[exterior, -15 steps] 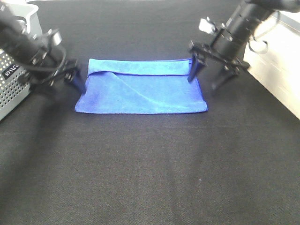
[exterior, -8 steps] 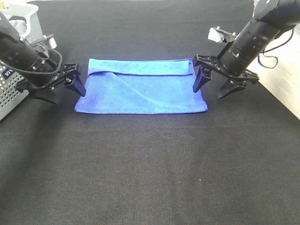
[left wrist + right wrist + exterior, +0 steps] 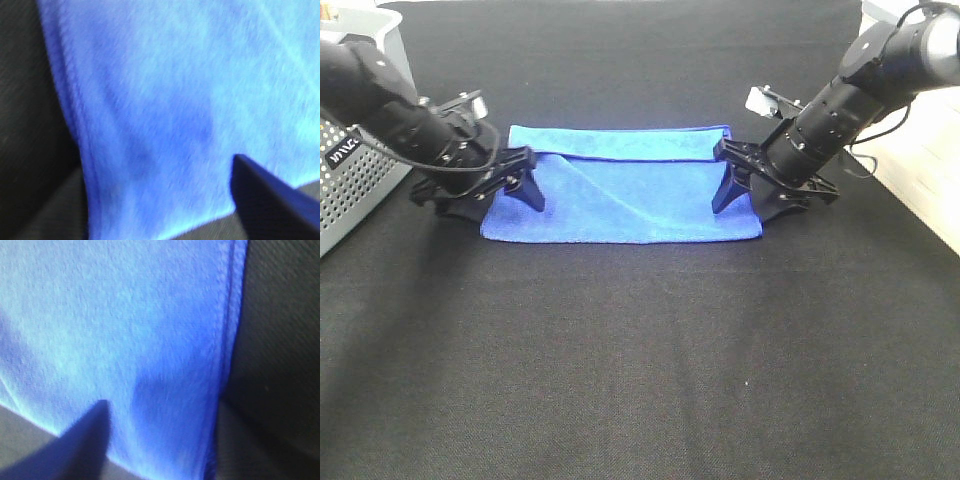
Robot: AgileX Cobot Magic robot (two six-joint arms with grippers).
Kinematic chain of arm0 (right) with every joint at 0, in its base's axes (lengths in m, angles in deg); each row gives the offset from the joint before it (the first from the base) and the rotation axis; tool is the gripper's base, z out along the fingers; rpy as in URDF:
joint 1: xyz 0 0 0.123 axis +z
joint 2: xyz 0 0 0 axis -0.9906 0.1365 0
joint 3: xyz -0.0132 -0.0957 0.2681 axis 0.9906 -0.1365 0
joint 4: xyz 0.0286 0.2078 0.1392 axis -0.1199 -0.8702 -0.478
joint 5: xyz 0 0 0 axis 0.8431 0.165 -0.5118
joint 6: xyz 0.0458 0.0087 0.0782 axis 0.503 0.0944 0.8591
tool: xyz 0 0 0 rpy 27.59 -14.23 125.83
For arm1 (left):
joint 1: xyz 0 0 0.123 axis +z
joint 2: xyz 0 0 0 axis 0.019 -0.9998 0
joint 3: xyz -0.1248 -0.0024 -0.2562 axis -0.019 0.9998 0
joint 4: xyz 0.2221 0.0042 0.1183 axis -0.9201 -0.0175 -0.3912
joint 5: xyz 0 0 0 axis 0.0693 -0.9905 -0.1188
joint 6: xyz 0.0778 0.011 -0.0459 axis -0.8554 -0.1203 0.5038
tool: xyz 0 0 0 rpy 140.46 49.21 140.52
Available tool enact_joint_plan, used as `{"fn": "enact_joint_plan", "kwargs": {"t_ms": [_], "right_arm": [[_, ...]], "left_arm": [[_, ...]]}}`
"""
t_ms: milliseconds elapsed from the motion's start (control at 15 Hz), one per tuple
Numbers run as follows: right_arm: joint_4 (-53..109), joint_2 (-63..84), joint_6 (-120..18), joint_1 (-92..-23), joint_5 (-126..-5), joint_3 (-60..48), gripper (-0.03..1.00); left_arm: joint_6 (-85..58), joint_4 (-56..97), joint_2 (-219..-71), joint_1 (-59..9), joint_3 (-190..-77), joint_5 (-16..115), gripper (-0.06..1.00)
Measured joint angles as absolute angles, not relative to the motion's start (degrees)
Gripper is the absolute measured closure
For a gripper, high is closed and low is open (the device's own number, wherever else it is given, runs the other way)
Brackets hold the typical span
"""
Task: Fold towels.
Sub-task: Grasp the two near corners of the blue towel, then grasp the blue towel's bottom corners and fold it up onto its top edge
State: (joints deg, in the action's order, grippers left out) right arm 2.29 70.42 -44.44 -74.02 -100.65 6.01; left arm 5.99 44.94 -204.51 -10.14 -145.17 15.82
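Observation:
A blue towel (image 3: 625, 185) lies folded in a long rectangle on the black table (image 3: 640, 350), with a folded-over strip along its far edge. My left gripper (image 3: 498, 203) is open and straddles the towel's left edge, one finger over the cloth and one outside it. My right gripper (image 3: 748, 203) is open and straddles the right edge the same way. The left wrist view shows the towel (image 3: 175, 90) with one dark finger (image 3: 270, 200) over it. The right wrist view shows the towel (image 3: 125, 315) and its hemmed edge, with a finger (image 3: 70, 450) over it.
A grey perforated basket (image 3: 350, 170) stands at the left edge of the table, close behind my left arm. A pale surface (image 3: 925, 180) borders the table on the right.
Both grippers have moved inward and down, from beside the towel's short ends to straddling those edges. The towel has not moved.

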Motion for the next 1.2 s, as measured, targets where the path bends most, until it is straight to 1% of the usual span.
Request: {"fn": "enact_joint_plan", "kwargs": {"t_ms": [67,133,200,267,333,400,667,867,933,1067,1133,1200], "right_arm": [[2.3,70.4,-44.4,-74.0,-100.7,6.0,0.46],[2.2,70.7,-44.6,-74.0,-100.3,6.0,0.62],[2.2,70.9,-44.6,-74.0,-99.8,6.0,0.8],[2.2,71.2,-44.3,-74.0,-99.7,6.0,0.95],[2.2,71.2,-44.3,-74.0,-99.7,6.0,0.97],[2.2,71.2,-44.2,-74.0,-99.9,6.0,0.97],[4.3,68.4,-42.5,-74.0,-105.0,5.8,0.97],[4.4,62.7,-42.2,-74.0,-105.2,-1.7,0.97],[4.4,62.7,-42.2,-74.0,-105.2,-1.7,0.97],[4.2,58.2,-42.5,-73.9,-103.2,-10.8,0.97],[3.9,54.6,-42.9,-73.2,-100.8,-17.9,0.97],[3.7,52.7,-43.2,-72.3,-99.0,-22.0,0.97]], "left_arm": [[6.0,44.9,-204.5,-10.1,-145.2,15.8,0.26],[6.9,45.0,-205.1,-10.1,-145.9,15.3,0.38],[7.7,44.3,-205.5,-10.1,-146.1,15.1,0.56],[8.0,42.5,-205.8,-10.1,-146.1,14.6,0.83],[8.5,41.4,-205.8,-10.1,-146.2,13.9,0.92],[10.1,39.5,-205.7,-10.1,-146.4,12.7,0.93],[11.5,33.5,-201.9,-10.1,-145.6,5.0,0.94],[11.5,33.0,-196.4,-10.1,-136.9,4.6,0.94],[11.5,33.0,-196.4,-10.1,-136.9,4.6,0.94],[11.1,33.0,-190.1,-10.4,-125.8,6.3,0.94],[10.8,33.1,-187.4,-10.4,-121.2,7.6,0.94],[10.6,33.2,-185.4,-10.4,-117.3,9.1,0.94]]}}
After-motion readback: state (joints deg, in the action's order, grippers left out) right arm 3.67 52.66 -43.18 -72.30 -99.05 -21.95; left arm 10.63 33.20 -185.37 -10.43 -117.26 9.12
